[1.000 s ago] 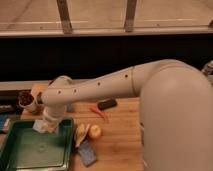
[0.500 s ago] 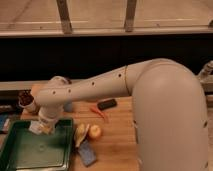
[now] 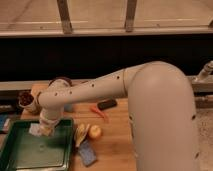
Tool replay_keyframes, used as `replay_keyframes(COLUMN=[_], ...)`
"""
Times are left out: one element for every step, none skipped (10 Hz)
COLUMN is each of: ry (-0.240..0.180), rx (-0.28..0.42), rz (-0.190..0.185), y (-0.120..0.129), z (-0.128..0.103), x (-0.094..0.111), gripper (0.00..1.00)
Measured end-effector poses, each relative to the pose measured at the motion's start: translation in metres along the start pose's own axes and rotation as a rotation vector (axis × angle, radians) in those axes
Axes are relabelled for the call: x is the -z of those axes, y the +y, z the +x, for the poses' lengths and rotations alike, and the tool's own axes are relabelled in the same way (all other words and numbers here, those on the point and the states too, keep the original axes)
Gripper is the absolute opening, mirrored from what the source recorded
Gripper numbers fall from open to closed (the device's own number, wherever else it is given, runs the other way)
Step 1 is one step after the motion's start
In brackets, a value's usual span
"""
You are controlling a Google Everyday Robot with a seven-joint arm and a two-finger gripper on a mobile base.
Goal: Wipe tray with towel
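A green tray (image 3: pixel 20 155) lies on the wooden table at the lower left. My white arm reaches across from the right, and my gripper (image 3: pixel 44 128) hangs over the tray's far edge. A white towel (image 3: pixel 37 130) sits bunched at the gripper's tip, held above the tray's upper part. The gripper's end shows below the arm's wrist.
A banana (image 3: pixel 79 134), an apple (image 3: pixel 94 132) and a blue sponge (image 3: pixel 88 155) lie just right of the tray. An orange carrot-like item (image 3: pixel 99 113) and a black object (image 3: pixel 107 104) lie further back. A dark cup (image 3: pixel 26 100) stands at the far left. A blue item (image 3: pixel 3 123) lies left of the tray.
The gripper and towel have shifted slightly left and away from the tray's far edge. The other objects have not moved.
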Motion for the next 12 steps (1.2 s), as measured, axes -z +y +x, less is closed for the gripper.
replay_keyframes(ry=[-0.012, -0.035, -0.053, -0.069, -0.072, -0.064, -0.039, -0.019, 0.003, 0.026, 0.077, 0.127], rx=[0.009, 0.015, 0.017, 0.021, 0.026, 0.027, 0.027, 0.029, 0.032, 0.033, 0.029, 0.031], rz=[-0.018, -0.034, -0.042, -0.056, -0.073, -0.086, -0.108, -0.13, -0.149, -0.155, -0.156, -0.152], y=[-0.001, 0.0, -0.001, -0.001, -0.001, -0.001, -0.002, -0.001, 0.001, 0.002, 0.0, -0.001], z=[0.0, -0.001, -0.001, -0.001, -0.003, -0.003, -0.002, -0.003, -0.005, -0.005, -0.004, -0.004], x=[-0.01, -0.014, -0.017, -0.023, -0.031, -0.041, -0.059, -0.074, -0.085, -0.091, -0.1, -0.105], gripper=[0.0, 0.0, 0.0, 0.0, 0.0, 0.0, 0.0, 0.0, 0.0, 0.0, 0.0, 0.0])
